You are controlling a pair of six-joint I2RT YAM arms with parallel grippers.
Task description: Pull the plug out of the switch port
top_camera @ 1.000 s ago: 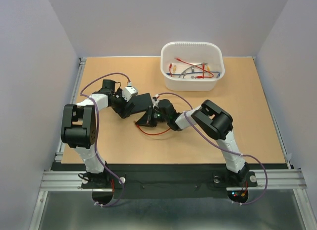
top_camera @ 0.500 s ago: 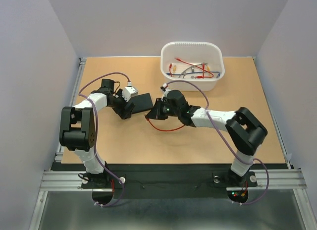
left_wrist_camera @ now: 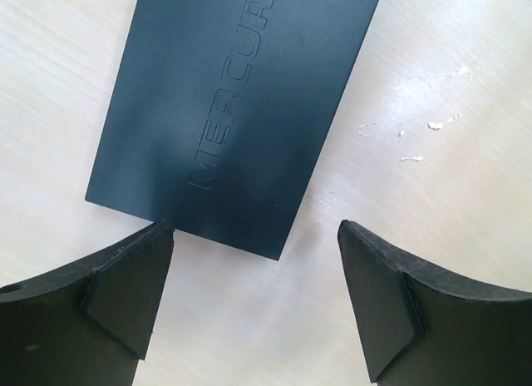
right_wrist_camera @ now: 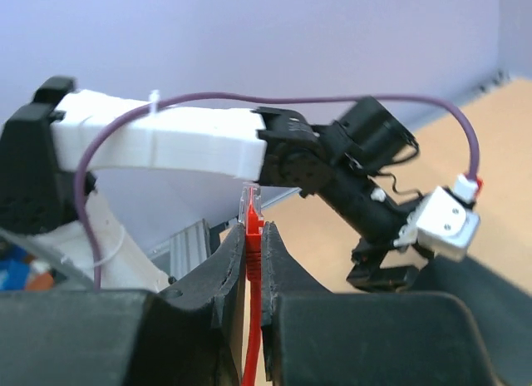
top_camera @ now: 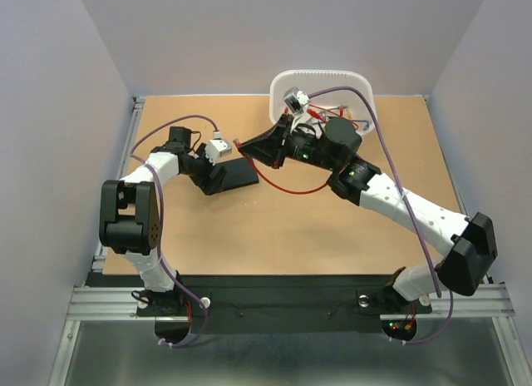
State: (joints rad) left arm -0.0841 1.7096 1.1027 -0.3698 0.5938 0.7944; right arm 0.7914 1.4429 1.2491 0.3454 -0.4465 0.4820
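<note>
So the right gripper (right_wrist_camera: 252, 236) has its fingers pinched shut on the red plug (right_wrist_camera: 252, 206), with the clear tip poking up just past the fingertips. In the top view it's holding that plug in the air near the frame's upper middle. The switch (top_camera: 235, 175) lies flat on the table (top_camera: 249, 236) just below and a bit left of it. As far as I can tell the plug and switch aren't touching, so I'd call it out of the port. The left gripper (left_wrist_camera: 253, 240) is wide open with nothing in it, one short end of the switch sitting right in front of its fingers, long axis running away from them toward the right. So the left arm is the closer one. The red cable (top_camera: 287, 190) droops in a loop under the right arm, and the white tub (top_camera: 324, 76) is just behind its wrist, upper right.
</note>
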